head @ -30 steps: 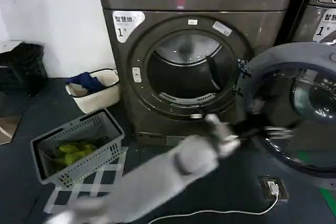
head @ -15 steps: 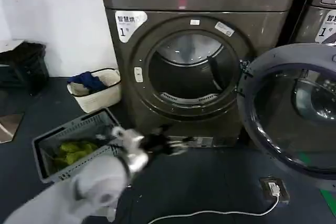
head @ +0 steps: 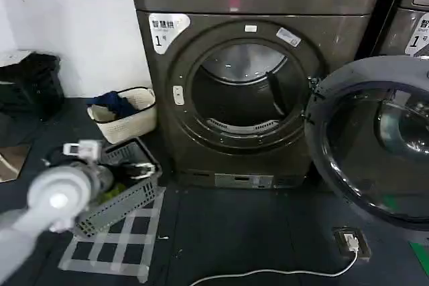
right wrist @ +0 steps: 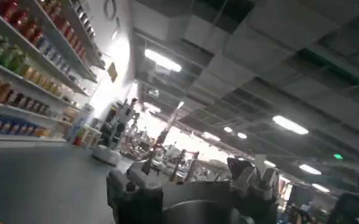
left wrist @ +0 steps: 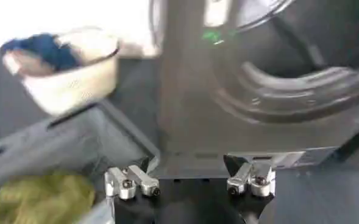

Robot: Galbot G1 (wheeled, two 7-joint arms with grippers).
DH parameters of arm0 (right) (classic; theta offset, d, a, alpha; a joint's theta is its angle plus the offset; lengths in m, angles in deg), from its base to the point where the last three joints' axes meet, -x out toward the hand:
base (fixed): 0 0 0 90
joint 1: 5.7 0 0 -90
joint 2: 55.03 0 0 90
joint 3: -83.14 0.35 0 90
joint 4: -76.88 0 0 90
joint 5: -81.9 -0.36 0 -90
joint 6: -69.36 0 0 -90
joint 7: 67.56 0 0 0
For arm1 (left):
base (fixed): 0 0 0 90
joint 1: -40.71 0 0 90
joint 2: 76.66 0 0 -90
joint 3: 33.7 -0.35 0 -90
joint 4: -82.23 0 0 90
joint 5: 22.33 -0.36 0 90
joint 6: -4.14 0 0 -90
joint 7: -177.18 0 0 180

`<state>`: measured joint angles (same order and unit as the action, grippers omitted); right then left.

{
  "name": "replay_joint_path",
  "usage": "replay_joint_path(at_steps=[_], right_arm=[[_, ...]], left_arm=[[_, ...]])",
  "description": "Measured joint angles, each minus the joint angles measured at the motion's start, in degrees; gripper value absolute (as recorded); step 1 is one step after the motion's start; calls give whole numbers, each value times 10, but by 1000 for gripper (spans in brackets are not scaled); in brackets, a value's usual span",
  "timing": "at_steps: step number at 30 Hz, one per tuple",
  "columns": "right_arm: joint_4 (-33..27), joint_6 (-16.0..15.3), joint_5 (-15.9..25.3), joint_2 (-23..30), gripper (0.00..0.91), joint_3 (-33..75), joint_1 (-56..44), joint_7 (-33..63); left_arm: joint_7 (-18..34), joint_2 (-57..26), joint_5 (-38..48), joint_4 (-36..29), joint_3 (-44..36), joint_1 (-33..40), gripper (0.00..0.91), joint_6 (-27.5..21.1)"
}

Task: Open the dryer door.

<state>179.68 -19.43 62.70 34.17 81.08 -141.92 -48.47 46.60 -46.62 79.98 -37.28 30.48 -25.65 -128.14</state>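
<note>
The left end effector [head: 137,169] is low over the grey basket [head: 120,195] on the floor, left of the machine, with its fingers [left wrist: 130,182] spread and holding nothing. Farther back, the dryer door [head: 372,142] stands fully swung to the right of the drum opening [head: 241,95], hinge side at the machine front. I judge the opening done; good practice is to pull the arm away without touching the basket. The right end effector [right wrist: 191,189] points toward a ceiling; its fingers I cannot tell.

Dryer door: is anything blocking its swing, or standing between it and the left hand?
Nothing visible does. The dryer door hangs wide open at the right; the left hand, open, sits far left over the grey basket.
</note>
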Motion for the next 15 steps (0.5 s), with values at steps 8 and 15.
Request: replay_joint_path(at_steps=[8, 15], right_arm=[[0, 22, -6, 4, 907, -8, 1, -2], [-6, 33, -5, 11, 907, -17, 4, -2]], left_arm=[[54, -60, 156, 64, 24, 26, 907, 0], [78, -86, 228, 124, 25, 51, 907, 0]])
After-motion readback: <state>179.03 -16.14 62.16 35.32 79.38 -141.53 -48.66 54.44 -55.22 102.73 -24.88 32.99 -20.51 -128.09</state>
